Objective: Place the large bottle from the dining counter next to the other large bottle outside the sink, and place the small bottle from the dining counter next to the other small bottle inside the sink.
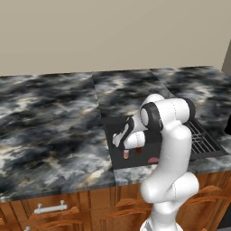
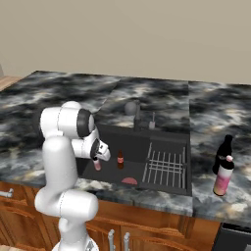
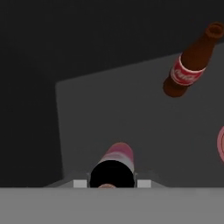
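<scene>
Counter (image 2: 63, 93): black-and-grey marbled stone over reddish wood fronts, dark sink (image 2: 171, 139) sunk into it.
Fingers (image 2: 96, 161): closed on the small pale bottle (image 2: 97, 164), held upright low inside the sink.
Small red bottle (image 2: 120, 160): standing in the sink, near the held one, apart from it.
Pink tall bottle (image 2: 223, 179): on the counter outside the sink, just beside the black bottle (image 2: 223, 153).
</scene>
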